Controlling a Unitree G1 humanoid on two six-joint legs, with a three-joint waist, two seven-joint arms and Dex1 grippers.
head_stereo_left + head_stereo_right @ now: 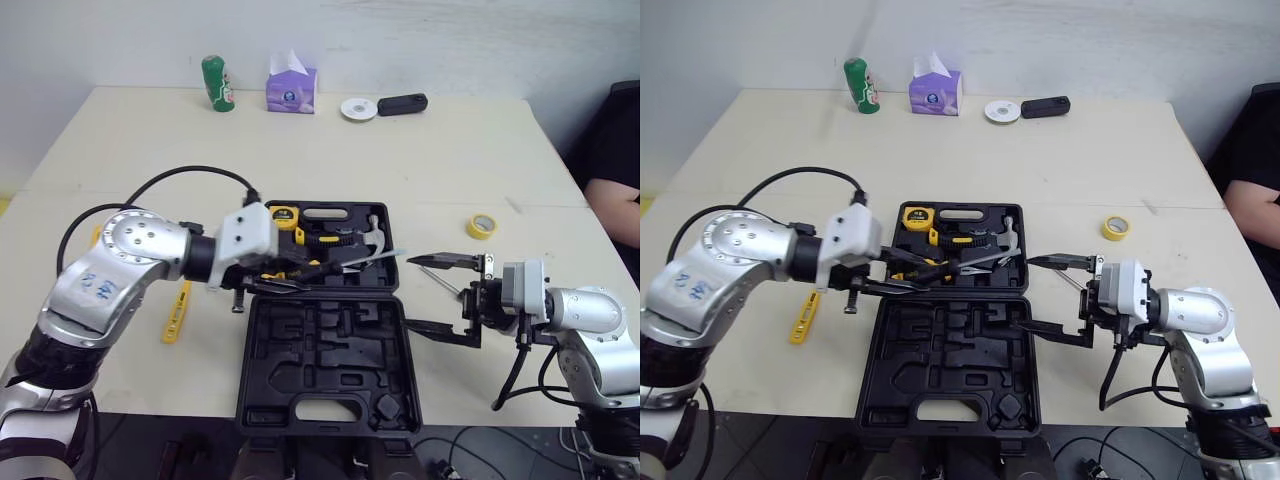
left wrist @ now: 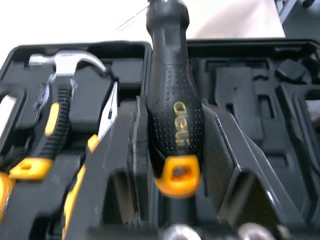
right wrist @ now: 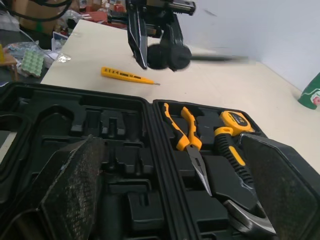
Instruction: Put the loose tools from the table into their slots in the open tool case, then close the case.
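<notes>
Cream surface, white wall behind, and the action is right in the middle. The left tool is clamped on the black-handled screwdriver, one finger on each side of the grip. The yellow end cap sits toward the wrist and the steel shaft points off to the robot's right. It is held over the far half of the open tool case; whether it touches the tray, I cannot tell.

That far half is busy. A hammer with a black-and-yellow handle, long-nose pliers with yellow grips, and a yellow tape measure all sit in their slots. The near half lies flat toward the robot, its moulded recesses bare.

Over on the right, the right tool hangs just beside the case's right edge, fingers spread wide and nothing between them. A thin metal shaft lies on the surface close by, too small to name. To the left of the case lies a slim yellow screwdriver, flat on the surface.

Further out, a roll of yellow tape sits to the right. Along the far edge stand a green can, a purple tissue box, a white disc and a black device. A person's arm shows at the right border.
</notes>
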